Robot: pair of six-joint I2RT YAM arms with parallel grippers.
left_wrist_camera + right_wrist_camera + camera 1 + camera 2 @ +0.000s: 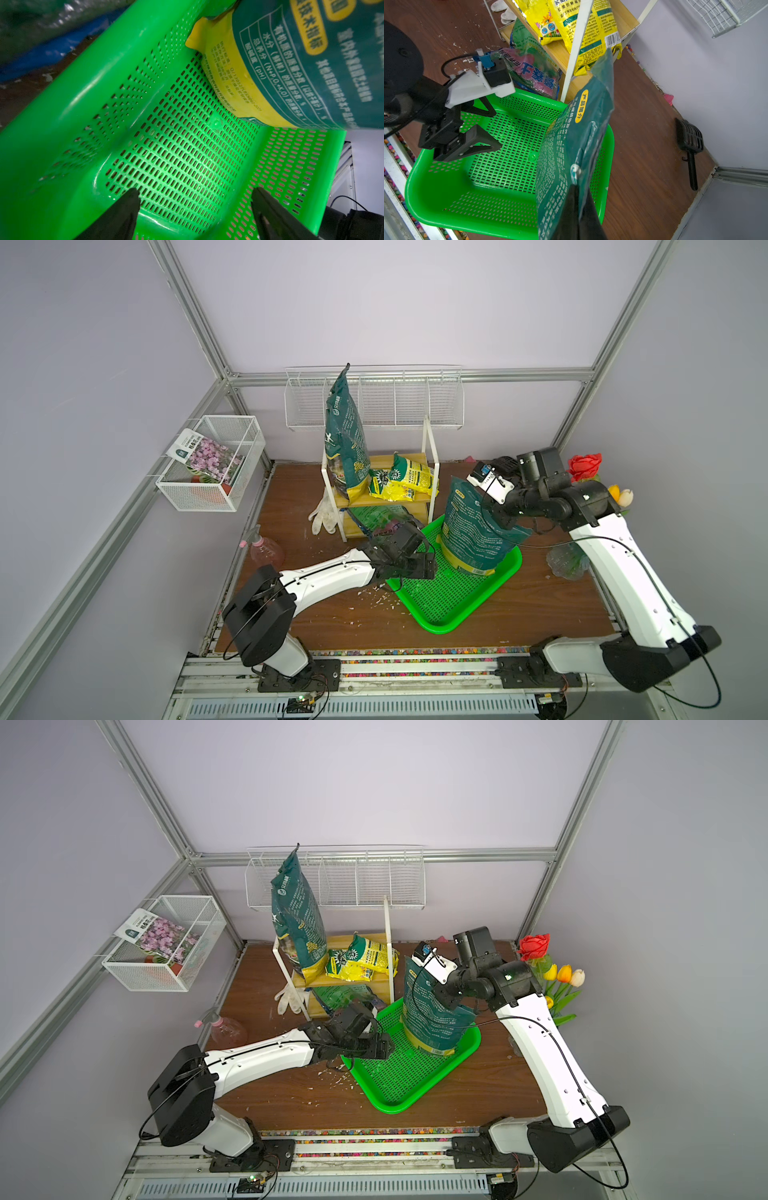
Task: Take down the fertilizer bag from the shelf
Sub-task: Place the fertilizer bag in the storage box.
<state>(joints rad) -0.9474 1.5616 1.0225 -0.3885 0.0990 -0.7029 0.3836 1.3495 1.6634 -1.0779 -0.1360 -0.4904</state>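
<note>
Brown tabletop (pixel 540 605), one shelf (pixel 384 502), one tray (pixel 440 628)

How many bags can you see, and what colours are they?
Dark green: 2 (tall bag, tray bag)
Yellow bags: 2
Green-and-pink bag: 1
Total: 5

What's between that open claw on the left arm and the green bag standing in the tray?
Nothing but bare tray floor. In the left wrist view, the perforated green tray runs empty from the left claw to the fertilizer bag.
</note>
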